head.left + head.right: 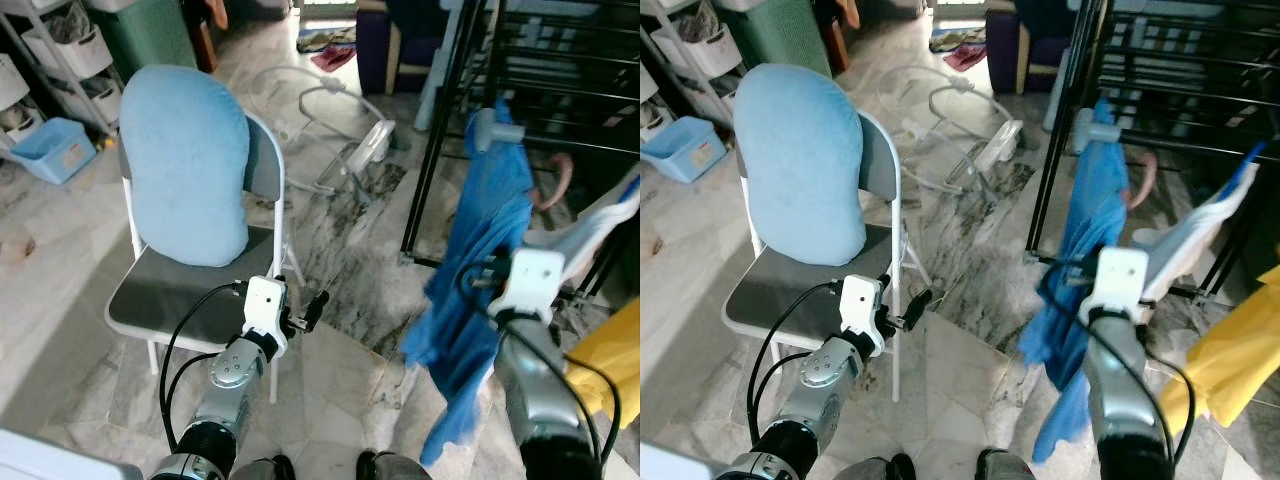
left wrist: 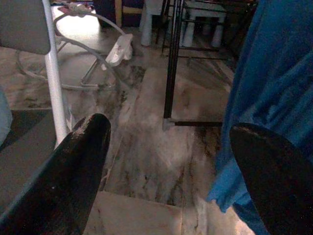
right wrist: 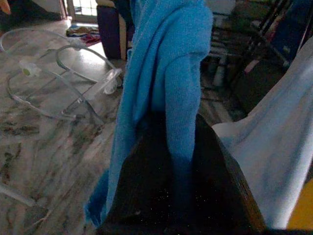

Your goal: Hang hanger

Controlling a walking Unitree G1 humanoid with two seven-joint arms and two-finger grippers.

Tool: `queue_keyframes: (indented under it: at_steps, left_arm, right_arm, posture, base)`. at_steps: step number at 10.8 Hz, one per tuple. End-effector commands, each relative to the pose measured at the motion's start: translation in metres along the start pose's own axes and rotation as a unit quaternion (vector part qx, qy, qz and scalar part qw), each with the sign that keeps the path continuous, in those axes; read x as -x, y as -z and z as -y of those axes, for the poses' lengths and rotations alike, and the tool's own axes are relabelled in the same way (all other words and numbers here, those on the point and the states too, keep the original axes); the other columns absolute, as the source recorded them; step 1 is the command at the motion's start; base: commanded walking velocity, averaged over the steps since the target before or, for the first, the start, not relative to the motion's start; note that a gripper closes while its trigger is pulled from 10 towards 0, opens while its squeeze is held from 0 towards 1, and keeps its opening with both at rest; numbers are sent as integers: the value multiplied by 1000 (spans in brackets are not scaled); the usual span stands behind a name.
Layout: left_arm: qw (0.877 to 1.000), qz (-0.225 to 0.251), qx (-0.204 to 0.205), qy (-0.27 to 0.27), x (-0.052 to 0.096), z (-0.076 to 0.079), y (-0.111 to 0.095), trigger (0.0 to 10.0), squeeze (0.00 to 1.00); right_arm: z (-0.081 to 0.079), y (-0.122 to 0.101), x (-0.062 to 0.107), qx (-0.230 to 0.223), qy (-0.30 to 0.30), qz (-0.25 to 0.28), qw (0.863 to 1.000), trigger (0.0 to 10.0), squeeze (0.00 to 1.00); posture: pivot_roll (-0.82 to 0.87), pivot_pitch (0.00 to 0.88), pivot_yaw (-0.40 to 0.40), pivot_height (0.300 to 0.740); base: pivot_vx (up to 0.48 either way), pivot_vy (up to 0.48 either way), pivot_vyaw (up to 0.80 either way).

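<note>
My right tool (image 3: 178, 161) is clamping the blue cloth (image 1: 480, 250), which is draped on its hanger (image 1: 487, 127) just in front of the black rack (image 1: 560, 90). I judge I should be lifting steadily so the hook clears a rack bar before lowering. My left tool (image 2: 166, 161), fingers apart and empty, is idling near the folding chair (image 1: 180, 290).

Both silver arms raised forward, tools level ahead of the body.
The left tool (image 1: 312, 310) points far-right with its black fingers (image 2: 73, 166) spread wide apart; the right tool (image 3: 181, 161) has its fingers pressed together, right wrist held higher.
</note>
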State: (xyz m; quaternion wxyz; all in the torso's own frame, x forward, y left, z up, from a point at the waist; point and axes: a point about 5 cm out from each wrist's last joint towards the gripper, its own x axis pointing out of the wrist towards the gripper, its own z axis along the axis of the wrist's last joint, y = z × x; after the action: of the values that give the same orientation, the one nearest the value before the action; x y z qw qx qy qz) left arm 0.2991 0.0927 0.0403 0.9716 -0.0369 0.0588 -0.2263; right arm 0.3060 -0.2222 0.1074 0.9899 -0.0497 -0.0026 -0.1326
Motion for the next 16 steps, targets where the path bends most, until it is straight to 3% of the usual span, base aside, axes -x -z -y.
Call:
queue_keyframes:
  at_steps: [1,2,4,8,10,16]
  left_arm:
    - [1000,-2,-2,-2,2,-2,2,10000,0]
    - [1000,-4,-3,-1,6,-3,5,10000,0]
    - [1000,-8,-7,-3,11,-6,7,10000,0]
    - [1000,-16,-18,-8,22,-15,10,10000,0]
    - [1000,-20,-23,-7,26,-19,10,10000,0]
    - [1000,-20,-18,-12,26,-18,5,10000,0]
  right_arm:
    - [1,-11,-4,-9,0,16,1000,10000,0]
    - [8,-19,-23,-27,10,-7,1000,10000,0]
    - [15,-27,-40,-43,23,-25,999,10000,0]
    - [28,-30,-59,-90,52,-76,992,10000,0]
    - [24,-24,-66,-102,47,-111,987,10000,0]
    - [4,-42,-79,-88,-7,-101,991,10000,0]
  posture:
    - [-194,168,54,740]
    - [-180,187,52,740]
    - [-155,202,51,740]
    - [-115,236,69,740]
    - [-96,252,79,740]
    - [-86,248,75,740]
  base:
    - [0,0,0]
    - [0,0,0]
    - [0,0,0]
    - [0,0,0]
    - [0,0,0]
    - [0,0,0]
